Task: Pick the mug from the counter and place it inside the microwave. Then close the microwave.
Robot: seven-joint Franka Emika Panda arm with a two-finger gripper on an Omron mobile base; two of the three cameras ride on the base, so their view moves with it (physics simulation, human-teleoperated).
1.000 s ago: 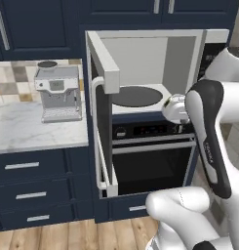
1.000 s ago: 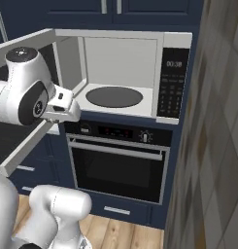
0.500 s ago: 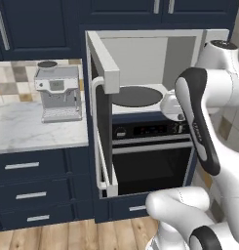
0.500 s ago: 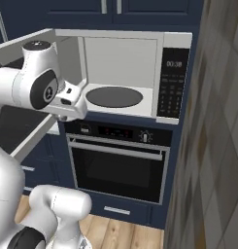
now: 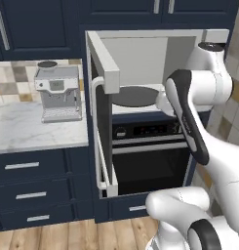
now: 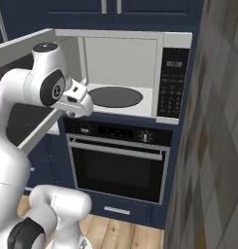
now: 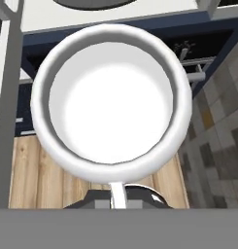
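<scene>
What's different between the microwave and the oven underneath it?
The microwave stands open, its door swung out to the left, showing a pale inside with a dark round turntable; the oven is shut. The microwave's handle runs vertically, the oven's horizontally. The microwave's controls form a strip on its right side, the oven's run along its top. Both are built into the navy cabinets.

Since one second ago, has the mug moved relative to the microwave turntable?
Yes. In the right base view the mug, held in the gripper, has risen and come closer to the left edge of the turntable.
</scene>
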